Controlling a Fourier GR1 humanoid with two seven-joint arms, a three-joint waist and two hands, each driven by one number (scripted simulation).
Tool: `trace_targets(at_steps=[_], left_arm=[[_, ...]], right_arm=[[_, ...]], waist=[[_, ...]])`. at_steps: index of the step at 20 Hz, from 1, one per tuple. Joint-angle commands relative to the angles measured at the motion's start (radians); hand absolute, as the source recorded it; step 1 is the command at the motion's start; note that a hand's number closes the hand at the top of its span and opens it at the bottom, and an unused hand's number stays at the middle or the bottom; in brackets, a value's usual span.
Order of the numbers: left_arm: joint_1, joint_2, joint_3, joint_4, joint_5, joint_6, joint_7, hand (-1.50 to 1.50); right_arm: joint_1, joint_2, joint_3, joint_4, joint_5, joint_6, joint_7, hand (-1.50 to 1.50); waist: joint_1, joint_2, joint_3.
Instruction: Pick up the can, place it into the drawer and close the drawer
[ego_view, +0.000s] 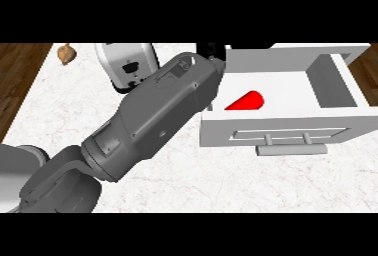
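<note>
**Inspector:** Location of the item?

**Assessor:** The can (246, 101) is inside the open drawer (221, 126), towards its left side. Only a red part shows above the front wall. I cannot tell whether it stands or lies.

**Inspector:** Handling?

**Assessor:** I judge it rigid, light and smooth-sided, so it may slip or roll if nudged. If it needs re-seating, take it around the middle of its body, on opposite sides.

**Inspector:** Hands?

**Assessor:** The left forearm (159, 110) crosses the desk (74, 115) diagonally to the drawer's rear left corner. Only a black sliver of the left hand (212, 50) shows there. I cannot tell whether its fingers are open or closed, or whether the hand touches the can. The right hand is out of view.

**Inspector:** Remaining work?

**Assessor:** In my judgement the placing looks done and the closing is not yet done. The handle (290, 137) on the front wall faces the robot, with nothing on it.

**Inspector:** Surroundings?

**Assessor:** A white appliance (127, 62) stands beyond the forearm, apart from the drawer. A small brown object (66, 52) sits at the desk's far left.
</note>
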Motion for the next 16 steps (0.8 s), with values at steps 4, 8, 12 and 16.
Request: trace_targets(at_steps=[4,8,12,16], left_arm=[[-0.035,0.000,0.030,0.017,-0.016,0.018,0.033,-1.50],[-0.012,0.031,0.009,-0.007,-0.038,-0.006,0.085,-1.50],[0.033,0.041,0.018,-0.029,-0.065,0.004,0.084,-1.50],[0.045,0.073,0.014,-0.100,-0.083,0.026,0.113,-1.50]], right_arm=[[-0.089,0.011,0.207,0.132,0.367,-0.097,-0.081,-1.50],[-0.218,0.045,0.338,0.286,0.569,-0.226,-0.080,-1.50],[-0.304,-0.021,0.340,0.456,0.624,-0.245,-0.137,-1.50],[-0.439,-0.031,0.389,0.641,0.739,-0.300,-0.127,-1.50]], waist=[[0.027,-0.008,0.000],[0.050,-0.008,-0.001],[0.039,-0.011,0.000],[0.058,-0.013,-0.001]])
